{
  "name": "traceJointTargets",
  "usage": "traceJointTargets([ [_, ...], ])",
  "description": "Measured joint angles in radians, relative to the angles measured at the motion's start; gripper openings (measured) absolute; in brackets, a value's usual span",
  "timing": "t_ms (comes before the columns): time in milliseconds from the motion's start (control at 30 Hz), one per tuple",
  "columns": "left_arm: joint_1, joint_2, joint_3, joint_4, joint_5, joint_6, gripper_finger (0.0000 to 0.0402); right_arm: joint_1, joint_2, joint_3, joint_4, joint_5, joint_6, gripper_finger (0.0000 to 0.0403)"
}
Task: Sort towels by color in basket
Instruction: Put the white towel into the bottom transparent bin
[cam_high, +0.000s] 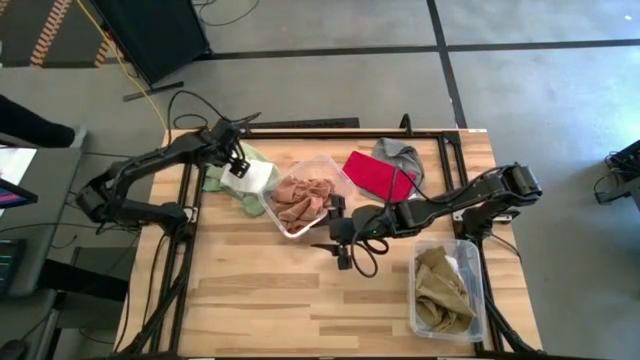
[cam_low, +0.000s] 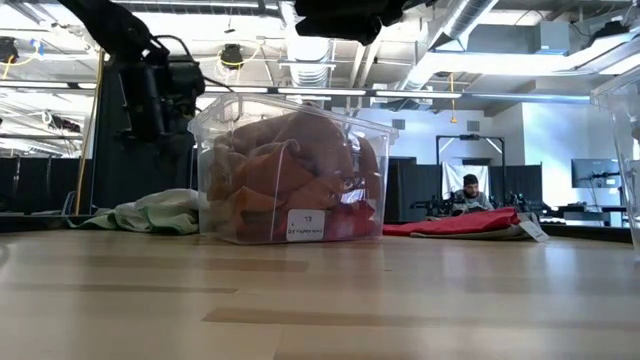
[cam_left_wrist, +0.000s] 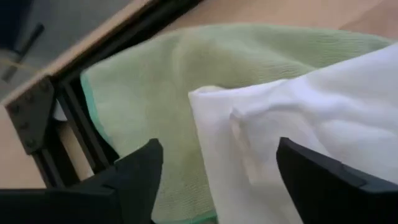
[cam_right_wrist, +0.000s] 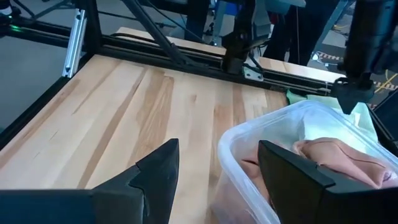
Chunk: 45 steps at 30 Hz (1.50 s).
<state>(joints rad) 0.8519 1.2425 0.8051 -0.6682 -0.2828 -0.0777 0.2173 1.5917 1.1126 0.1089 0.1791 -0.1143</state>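
The left gripper (cam_high: 238, 160) is hanging open and empty over the white towel (cam_high: 250, 178), which is lying on the pale green towel (cam_high: 213, 180). Both look soft and light, so pinching a raised fold seems best. The right gripper (cam_high: 338, 232) is waiting open beside the clear bin (cam_high: 290, 228).

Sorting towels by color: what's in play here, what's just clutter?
In play: pale green towel, white towel, red towel, grey towel, rust-orange towels in the middle bin, tan towels in the right bin, left gripper, right gripper.
Clutter: floor cables, person in the background.
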Motion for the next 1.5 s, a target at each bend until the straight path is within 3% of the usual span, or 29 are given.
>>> traceJointTargets([
  [133,0.028,0.037,0.0,0.018,0.048,-0.009,0.0313,0.006,0.0,0.0,0.0,0.0,0.001,0.0249],
  [567,0.072,0.236,0.0,0.095,0.124,0.036,0.0299,0.04,0.0,0.0,-0.015,0.0,0.017,0.0249],
  [733,0.071,0.231,0.0,0.101,0.177,0.067,0.0232,0.037,0.0,0.0,-0.029,0.0,0.017,0.0249],
  [1067,0.068,0.229,0.0,0.077,0.278,0.144,0.0022,0.023,0.0,0.0,-0.021,0.001,0.024,0.0249],
  [1300,0.04,0.193,0.0,0.063,0.282,0.164,0.0005,0.023,0.0,0.0,-0.021,0.001,0.03,0.0249],
  [1500,0.018,0.03,0.014,0.017,0.283,0.163,0.0003,0.014,0.0,0.0,-0.016,0.002,0.027,0.0249],
])
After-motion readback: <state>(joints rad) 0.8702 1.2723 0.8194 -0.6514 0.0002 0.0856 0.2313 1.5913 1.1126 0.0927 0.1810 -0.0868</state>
